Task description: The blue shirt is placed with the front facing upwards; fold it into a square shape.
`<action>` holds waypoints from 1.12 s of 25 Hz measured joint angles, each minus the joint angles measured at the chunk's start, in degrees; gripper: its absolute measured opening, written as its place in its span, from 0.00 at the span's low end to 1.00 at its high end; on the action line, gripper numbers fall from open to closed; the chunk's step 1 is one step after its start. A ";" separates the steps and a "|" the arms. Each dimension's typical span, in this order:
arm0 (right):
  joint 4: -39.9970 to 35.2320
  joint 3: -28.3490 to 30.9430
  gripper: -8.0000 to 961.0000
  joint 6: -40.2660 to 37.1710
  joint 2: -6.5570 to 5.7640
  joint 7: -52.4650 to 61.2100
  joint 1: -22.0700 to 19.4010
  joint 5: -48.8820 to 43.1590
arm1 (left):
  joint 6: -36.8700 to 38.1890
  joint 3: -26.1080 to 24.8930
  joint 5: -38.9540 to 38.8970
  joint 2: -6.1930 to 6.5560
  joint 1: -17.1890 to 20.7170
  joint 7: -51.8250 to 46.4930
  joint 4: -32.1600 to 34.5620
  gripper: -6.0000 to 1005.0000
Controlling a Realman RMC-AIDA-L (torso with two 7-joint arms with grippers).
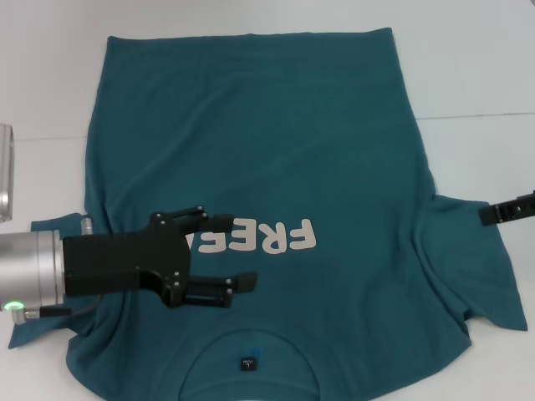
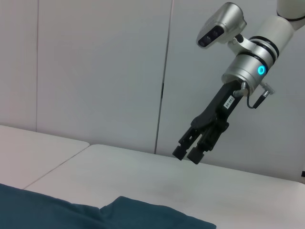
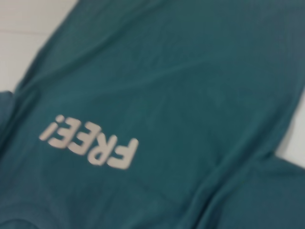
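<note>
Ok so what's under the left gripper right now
The left gripper, fingers open, is over the blue shirt, near its left sleeve and the white lettering. It hides the end of that lettering and some cloth.

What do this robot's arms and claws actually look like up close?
The left gripper is matte black and boxy with two slim fingers, on a silver cylinder carrying a green light and a thin cable. The right gripper is also black, with a small white label, on a silver and white arm that has a glowing blue ring, black bands, a looped cable and a grey camera pod.
</note>
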 joint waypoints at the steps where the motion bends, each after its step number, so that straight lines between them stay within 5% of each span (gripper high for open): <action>1: 0.02 0.05 0.95 -0.01 0.10 0.14 0.02 -0.80 | -0.03 0.06 0.06 0.00 -0.06 0.00 0.00 0.93; 17: 6.06 0.07 0.95 -0.76 -2.17 4.04 0.99 -4.84 | 0.05 0.13 0.24 -0.09 0.17 -0.02 0.28 0.93; 28: 6.58 0.08 0.95 -0.72 -1.76 4.92 2.00 -12.08 | -0.02 0.26 0.25 -0.25 0.25 0.03 0.16 0.93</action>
